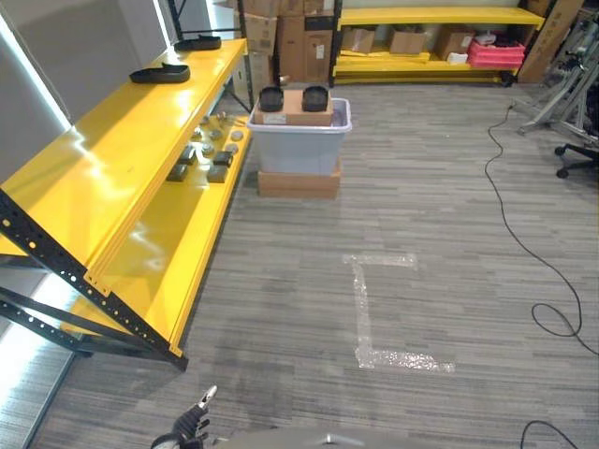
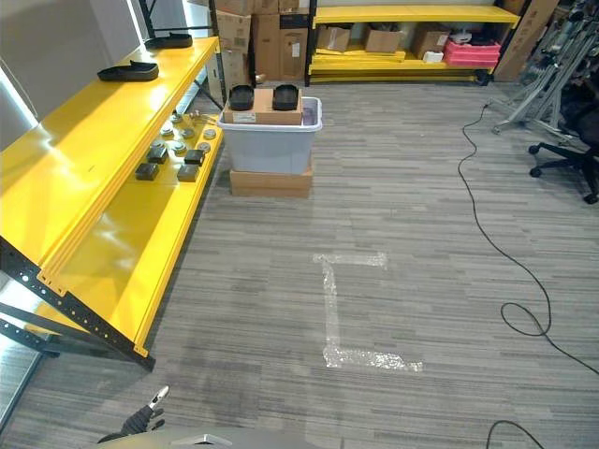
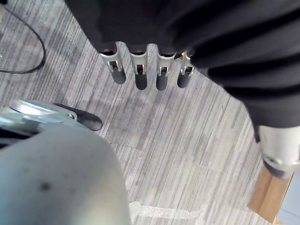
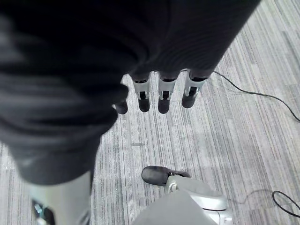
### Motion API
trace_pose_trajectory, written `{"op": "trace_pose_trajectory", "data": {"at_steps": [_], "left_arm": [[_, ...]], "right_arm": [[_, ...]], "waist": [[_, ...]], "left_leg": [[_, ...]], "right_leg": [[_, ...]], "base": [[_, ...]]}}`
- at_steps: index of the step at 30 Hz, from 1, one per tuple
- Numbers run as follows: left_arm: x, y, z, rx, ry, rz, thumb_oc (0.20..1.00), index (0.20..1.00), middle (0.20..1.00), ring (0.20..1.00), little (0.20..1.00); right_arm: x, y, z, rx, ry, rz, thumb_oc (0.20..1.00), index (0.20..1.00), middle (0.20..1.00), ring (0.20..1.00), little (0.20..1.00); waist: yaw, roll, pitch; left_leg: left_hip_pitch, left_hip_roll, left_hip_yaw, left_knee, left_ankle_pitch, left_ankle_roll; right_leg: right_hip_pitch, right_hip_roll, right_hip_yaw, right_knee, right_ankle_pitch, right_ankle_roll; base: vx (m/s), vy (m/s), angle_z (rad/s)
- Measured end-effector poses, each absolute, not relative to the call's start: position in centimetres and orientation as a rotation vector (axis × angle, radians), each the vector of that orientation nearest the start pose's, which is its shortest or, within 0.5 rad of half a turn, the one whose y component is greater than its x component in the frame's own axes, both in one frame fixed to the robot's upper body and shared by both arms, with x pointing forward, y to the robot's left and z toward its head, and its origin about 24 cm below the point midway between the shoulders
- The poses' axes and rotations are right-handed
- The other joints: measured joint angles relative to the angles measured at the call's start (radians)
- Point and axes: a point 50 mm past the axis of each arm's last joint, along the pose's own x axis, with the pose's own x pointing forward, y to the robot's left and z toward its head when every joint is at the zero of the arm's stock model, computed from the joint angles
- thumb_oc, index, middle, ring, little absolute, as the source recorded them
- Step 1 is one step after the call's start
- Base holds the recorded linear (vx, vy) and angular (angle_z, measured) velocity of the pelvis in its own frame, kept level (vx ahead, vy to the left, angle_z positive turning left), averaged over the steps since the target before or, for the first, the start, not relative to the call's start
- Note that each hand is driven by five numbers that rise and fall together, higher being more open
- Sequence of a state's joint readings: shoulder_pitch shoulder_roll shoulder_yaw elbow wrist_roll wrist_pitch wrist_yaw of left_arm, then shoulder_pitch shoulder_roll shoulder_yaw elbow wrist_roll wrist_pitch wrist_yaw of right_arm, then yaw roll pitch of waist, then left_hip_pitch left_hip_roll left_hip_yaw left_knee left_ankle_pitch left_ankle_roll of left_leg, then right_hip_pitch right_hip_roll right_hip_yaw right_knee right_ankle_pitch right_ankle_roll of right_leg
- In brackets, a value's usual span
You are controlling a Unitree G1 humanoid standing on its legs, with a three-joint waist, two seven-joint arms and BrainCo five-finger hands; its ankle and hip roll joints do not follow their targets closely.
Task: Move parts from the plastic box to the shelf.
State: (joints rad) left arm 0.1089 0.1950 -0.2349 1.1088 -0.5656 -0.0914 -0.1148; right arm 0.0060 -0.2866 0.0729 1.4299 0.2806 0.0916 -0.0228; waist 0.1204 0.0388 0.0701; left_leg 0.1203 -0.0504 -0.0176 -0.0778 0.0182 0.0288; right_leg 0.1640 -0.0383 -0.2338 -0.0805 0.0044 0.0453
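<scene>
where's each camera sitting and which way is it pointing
Left eye view: on the head, looking down and ahead at the yellow shelf, the plastic box and the tape mark on the floor; the left hand shows at the bottom edge.
Right eye view: beside it on the head, sharing that same scene from slightly to the side.
Left wrist view: on the left wrist, facing down along the relaxed fingers at the striped floor.
Right wrist view: on the right wrist, facing down past the right hand at the same floor.
</scene>
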Motion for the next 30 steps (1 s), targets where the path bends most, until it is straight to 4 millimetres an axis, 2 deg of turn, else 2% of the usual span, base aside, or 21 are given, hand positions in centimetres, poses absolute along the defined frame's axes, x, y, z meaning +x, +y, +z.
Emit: {"op": "trace_pose_trajectory", "data": {"at_steps": [8,11,12,17,30], "left_arm": [[7.6,20.0,-16.4,-0.259,1.107,0.158,1.000,1.000,1.000,1.000,1.000],[6.5,20.4,-16.8,-0.203,1.205,0.233,1.000,1.000,1.000,1.000,1.000],[5.5,21.2,-17.1,-0.185,1.268,0.309,1.000,1.000,1.000,1.000,1.000],[5.7,20.4,-17.2,-0.198,1.313,0.284,1.000,1.000,1.000,1.000,1.000],[5.7,20.3,-17.3,-0.225,1.339,0.294,1.000,1.000,1.000,1.000,1.000]], "right_arm": [[3.1,-26.3,-16.5,-0.067,1.505,-0.355,1.000,1.000,1.000,1.000,1.000],[2.4,-25.9,-16.6,-0.029,1.561,-0.332,1.000,1.000,1.000,1.000,1.000],[2.6,-25.9,-16.6,-0.026,1.569,-0.335,1.000,1.000,1.000,1.000,1.000],[2.0,-25.4,-16.7,-0.009,1.616,-0.330,1.000,1.000,1.000,1.000,1.000],[2.2,-25.1,-16.8,0.009,1.593,-0.333,1.000,1.000,1.000,1.000,1.000]], "waist": [[-0.008,0.000,0.000],[-0.008,-0.003,0.002],[-0.012,-0.012,0.002],[-0.014,-0.020,-0.003],[-0.014,-0.014,-0.017]], "left_leg": [[0.000,0.000,-0.001,0.000,-0.002,-0.003],[0.002,0.000,-0.004,0.000,-0.002,-0.003],[0.006,0.000,-0.004,-0.002,-0.008,-0.012],[0.011,-0.002,-0.004,-0.006,-0.009,-0.012],[0.012,-0.002,-0.006,-0.006,-0.008,-0.012]], "right_leg": [[0.000,0.000,0.000,0.000,0.000,-0.001],[0.005,0.000,-0.003,0.000,0.000,0.000],[0.009,0.000,-0.004,0.000,0.000,0.000],[0.015,-0.002,-0.004,0.000,0.000,-0.001],[0.015,-0.001,-0.004,0.000,0.001,-0.002]], "base": [[0.00,0.000,0.00],[0.04,0.002,0.03],[0.08,0.032,0.03],[0.03,0.016,0.00],[0.00,0.000,0.00]]}}
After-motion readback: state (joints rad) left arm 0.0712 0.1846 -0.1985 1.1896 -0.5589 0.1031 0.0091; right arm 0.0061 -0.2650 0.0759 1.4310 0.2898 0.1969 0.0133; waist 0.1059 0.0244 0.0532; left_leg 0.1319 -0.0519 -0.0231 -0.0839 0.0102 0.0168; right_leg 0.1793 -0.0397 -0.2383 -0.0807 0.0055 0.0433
